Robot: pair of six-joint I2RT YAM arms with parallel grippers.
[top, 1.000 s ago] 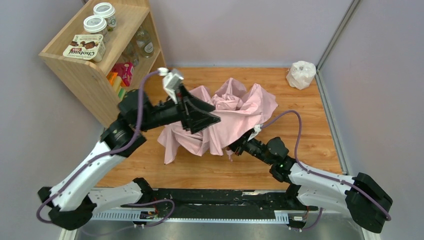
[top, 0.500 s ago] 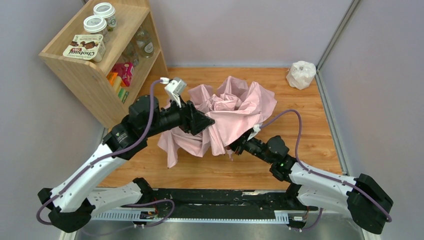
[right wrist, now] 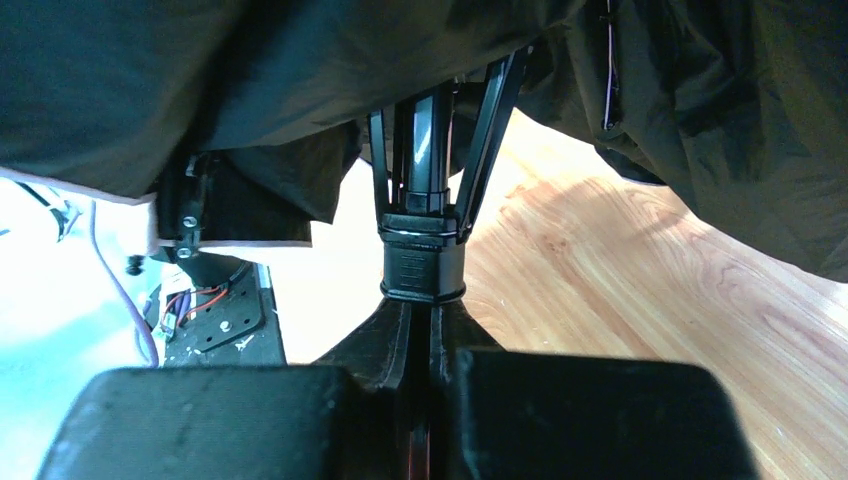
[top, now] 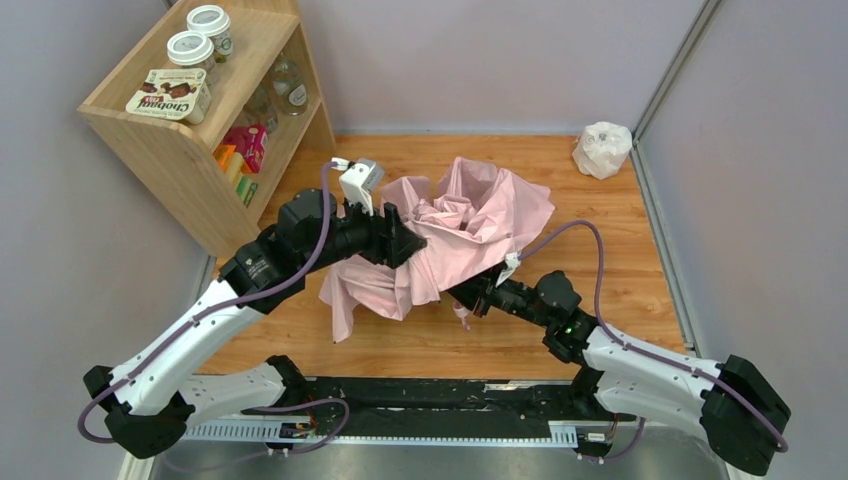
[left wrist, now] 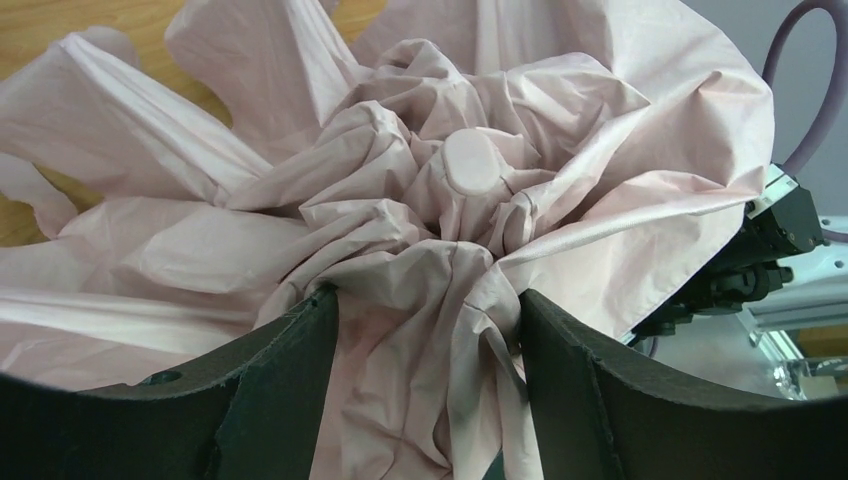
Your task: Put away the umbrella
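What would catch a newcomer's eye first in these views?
A crumpled pink umbrella lies heaped in the middle of the table. The left gripper stands open around a fold of its fabric, while the right gripper is shut on the black shaft underneath. A wooden shelf stands at the far left, and a white bag sits in the far right corner.

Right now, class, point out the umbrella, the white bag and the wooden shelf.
umbrella [left wrist: 472,162]: left wrist view, round cap at canopy centre
white bag [top: 602,150]: top view, its crumpled middle
wooden shelf [top: 165,160]: top view, its side panel
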